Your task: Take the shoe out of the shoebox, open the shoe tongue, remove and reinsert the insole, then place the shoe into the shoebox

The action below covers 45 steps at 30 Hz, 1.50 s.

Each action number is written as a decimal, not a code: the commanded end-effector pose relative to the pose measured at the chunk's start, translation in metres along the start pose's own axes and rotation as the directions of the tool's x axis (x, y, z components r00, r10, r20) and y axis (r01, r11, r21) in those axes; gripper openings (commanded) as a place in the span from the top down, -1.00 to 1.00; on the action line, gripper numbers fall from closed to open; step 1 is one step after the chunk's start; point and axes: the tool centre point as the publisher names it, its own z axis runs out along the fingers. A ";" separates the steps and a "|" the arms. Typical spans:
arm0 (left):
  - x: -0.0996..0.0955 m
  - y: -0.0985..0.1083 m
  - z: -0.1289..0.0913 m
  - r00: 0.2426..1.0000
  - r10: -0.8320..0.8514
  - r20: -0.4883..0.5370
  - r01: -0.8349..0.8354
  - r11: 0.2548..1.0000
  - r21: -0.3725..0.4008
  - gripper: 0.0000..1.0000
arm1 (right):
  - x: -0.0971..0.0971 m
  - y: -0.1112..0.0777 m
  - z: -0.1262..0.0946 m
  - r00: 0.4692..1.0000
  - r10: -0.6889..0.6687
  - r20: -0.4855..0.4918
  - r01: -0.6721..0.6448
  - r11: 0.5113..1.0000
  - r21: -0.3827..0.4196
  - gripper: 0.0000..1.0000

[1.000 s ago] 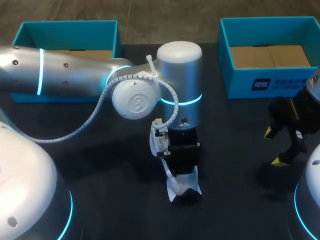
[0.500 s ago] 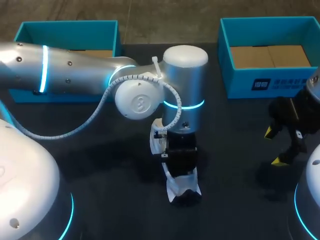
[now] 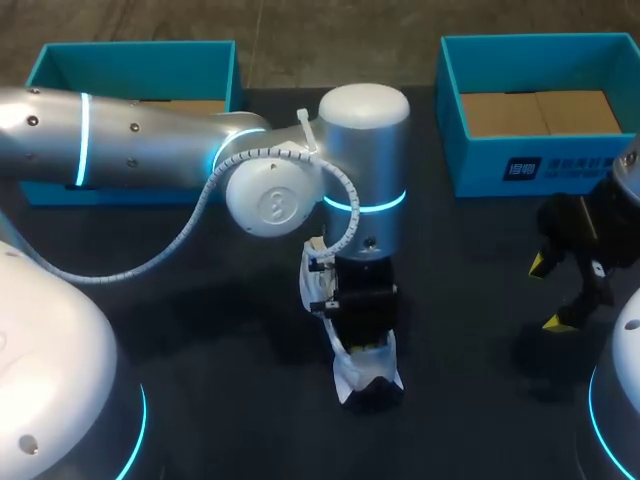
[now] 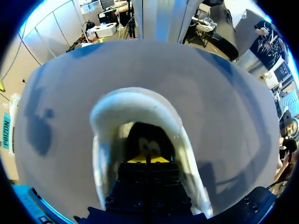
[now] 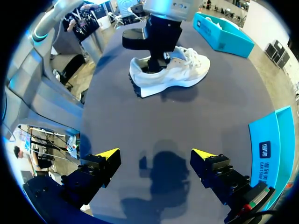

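At the middle of the dark desk (image 3: 230, 400), a white shoe (image 3: 350, 378) lies with the left end effector (image 4: 148, 159) set down into it.
Its yellow tips sit pressed together inside the shoe's opening; whether they pinch anything cannot be seen. The right end effector (image 5: 155, 153) hangs wide open and empty above the desk's right side, well apart from the shoe. At the far corners stand two teal boxes, the left shoebox (image 3: 60, 65) and the right shoebox (image 3: 480, 170).

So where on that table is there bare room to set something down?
Barest is the dark table between the white sneaker and the right tool. Another free patch lies on the sneaker's other side, towards the left arm's base. Crowded: the sneaker itself, with the left tool pushed inside. The left shoebox and right shoebox take the far corners.
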 end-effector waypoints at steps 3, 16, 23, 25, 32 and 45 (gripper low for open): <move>0.006 -0.006 -0.023 0.999 0.000 0.044 0.002 0.999 -0.048 1.00 | 0.001 0.000 0.001 1.000 0.000 0.003 0.000 1.000 0.001 -1.00; 0.006 0.003 -0.040 0.996 -0.066 0.064 0.073 0.991 -0.109 1.00 | 0.001 0.000 0.001 1.000 0.000 0.003 0.000 1.000 0.001 -1.00; 0.004 0.012 -0.037 0.993 -0.107 0.055 0.113 0.986 -0.122 0.25 | 0.001 0.000 0.001 1.000 0.000 0.003 0.000 1.000 0.001 -1.00; 0.005 0.012 -0.036 0.992 -0.112 0.053 0.117 0.986 -0.116 0.18 | 0.001 0.000 0.001 1.000 0.000 0.003 0.000 1.000 0.001 -1.00; 0.010 0.009 -0.041 0.989 -0.130 0.073 0.138 0.985 -0.108 -0.17 | 0.001 0.000 0.001 1.000 0.000 0.003 0.000 1.000 0.001 -1.00; 0.013 0.013 -0.042 0.984 -0.162 0.080 0.171 0.978 -0.117 -0.84 | 0.001 0.000 0.001 1.000 0.000 0.003 0.000 1.000 0.001 -1.00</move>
